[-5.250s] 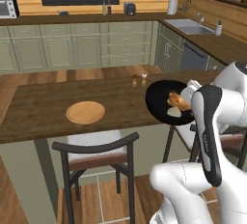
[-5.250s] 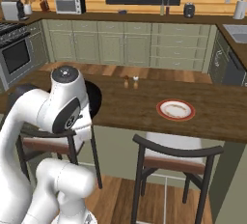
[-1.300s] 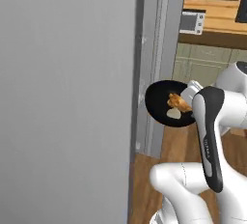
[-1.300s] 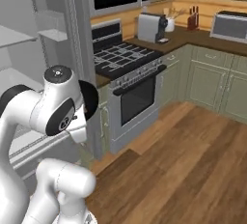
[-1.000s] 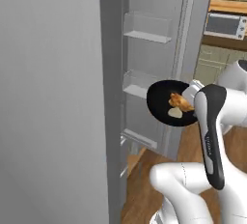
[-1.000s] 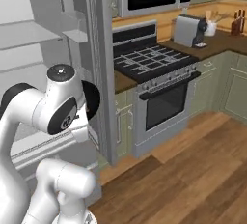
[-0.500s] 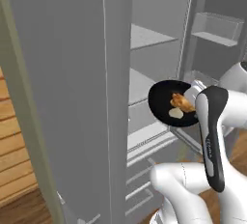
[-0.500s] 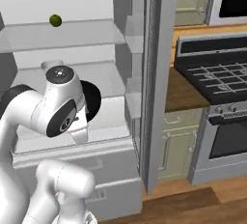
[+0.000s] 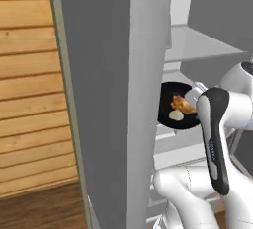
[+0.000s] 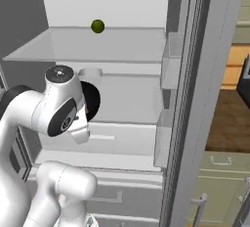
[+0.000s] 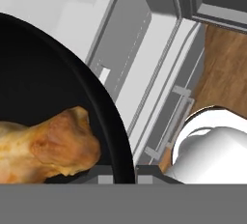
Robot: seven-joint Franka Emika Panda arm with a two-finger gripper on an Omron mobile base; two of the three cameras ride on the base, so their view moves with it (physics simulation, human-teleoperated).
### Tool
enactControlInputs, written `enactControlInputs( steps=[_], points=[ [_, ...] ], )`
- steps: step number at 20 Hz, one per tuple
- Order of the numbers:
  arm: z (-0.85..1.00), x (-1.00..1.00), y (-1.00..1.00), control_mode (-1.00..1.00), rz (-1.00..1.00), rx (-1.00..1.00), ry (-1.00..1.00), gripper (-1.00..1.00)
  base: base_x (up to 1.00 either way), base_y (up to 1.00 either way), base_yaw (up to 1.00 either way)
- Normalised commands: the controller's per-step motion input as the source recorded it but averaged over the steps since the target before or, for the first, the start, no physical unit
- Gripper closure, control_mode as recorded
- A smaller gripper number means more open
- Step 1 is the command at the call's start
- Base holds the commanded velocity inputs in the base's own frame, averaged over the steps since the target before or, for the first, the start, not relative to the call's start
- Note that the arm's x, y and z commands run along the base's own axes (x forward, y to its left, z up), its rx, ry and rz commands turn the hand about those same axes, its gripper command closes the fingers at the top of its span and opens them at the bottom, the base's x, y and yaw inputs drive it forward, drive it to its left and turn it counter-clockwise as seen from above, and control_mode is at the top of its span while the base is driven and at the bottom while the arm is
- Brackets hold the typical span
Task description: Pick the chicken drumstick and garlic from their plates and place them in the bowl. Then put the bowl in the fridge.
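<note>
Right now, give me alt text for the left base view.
A white robot arm holds a black bowl with the chicken drumstick and garlic inside, before the open fridge and its pale shelves.

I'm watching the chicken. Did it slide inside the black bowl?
No. The chicken drumstick sits above the garlic in the bowl, as before.

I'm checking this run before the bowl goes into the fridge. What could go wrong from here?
The gripper pinches the bowl only at its rim, so it may tip and spill the chicken drumstick and garlic. The bowl also rides close beside the fridge door edge and could knock it on the way to a shelf.
</note>
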Motion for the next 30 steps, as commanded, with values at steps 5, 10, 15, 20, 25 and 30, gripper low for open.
enactControlInputs(
  steps=[5, 10, 15, 20, 25, 30],
  points=[
    [0.00, 0.00, 0.00, 1.00, 0.00, 0.00, 0.00, 1.00, 0.21, -0.53, 0.30],
    [0.00, 0.00, 0.00, 1.00, 0.00, 0.00, 0.00, 1.00, 0.32, -0.17, 0.29],
    [-0.07, 0.69, -0.03, -1.00, 0.02, 0.00, 0.04, 1.00, 0.19, 0.01, 0.01],
    [-0.36, 0.79, -0.10, -1.00, 0.00, 0.04, 0.00, 1.00, 0.00, 0.00, 0.00],
    [-0.33, 0.99, -0.01, -1.00, 0.00, 0.06, 0.00, 1.00, 0.00, 0.00, 0.00],
    [-0.40, 0.61, 0.00, -1.00, 0.00, 0.00, 0.01, 1.00, 0.00, 0.00, 0.00]
  ],
)
